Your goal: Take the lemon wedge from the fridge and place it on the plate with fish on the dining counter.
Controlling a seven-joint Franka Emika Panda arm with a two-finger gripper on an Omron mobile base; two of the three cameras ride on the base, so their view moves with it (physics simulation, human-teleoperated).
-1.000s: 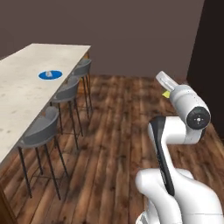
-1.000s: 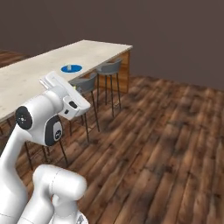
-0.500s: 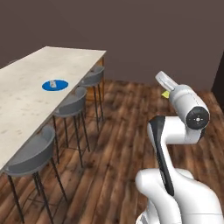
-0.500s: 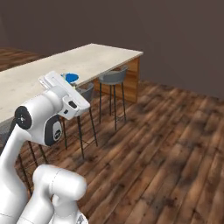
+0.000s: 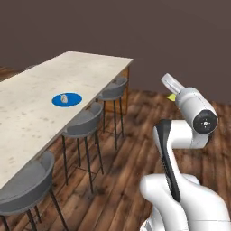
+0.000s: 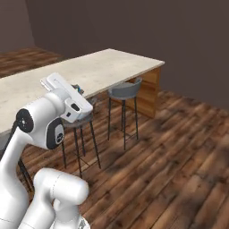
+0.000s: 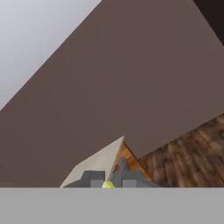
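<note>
Yellow lemon wedge [image 7: 108, 185] in pincer [image 7: 109, 178]

bright blue plate [image 5: 66, 99], speckled beige dining counter [image 5: 31, 113], yellow lemon wedge [image 5: 171, 97]

I am in the dining part of a home kitchen, rendered rather than real. A long beige, brown-speckled tabletop [image 5: 40, 108] runs along my left like a breakfast bar, with a wooden end panel [image 6: 150, 91]. Grey bar stools [image 5: 83, 126] on thin dark legs stand tucked along its near edge. A small blue plate [image 5: 66, 99] with a pale fish [image 5: 64, 98] on it is set out as for a meal. The floor [image 6: 170, 152] is dark wood plank, and the walls [image 5: 135, 31] are plain dark brown.
</note>
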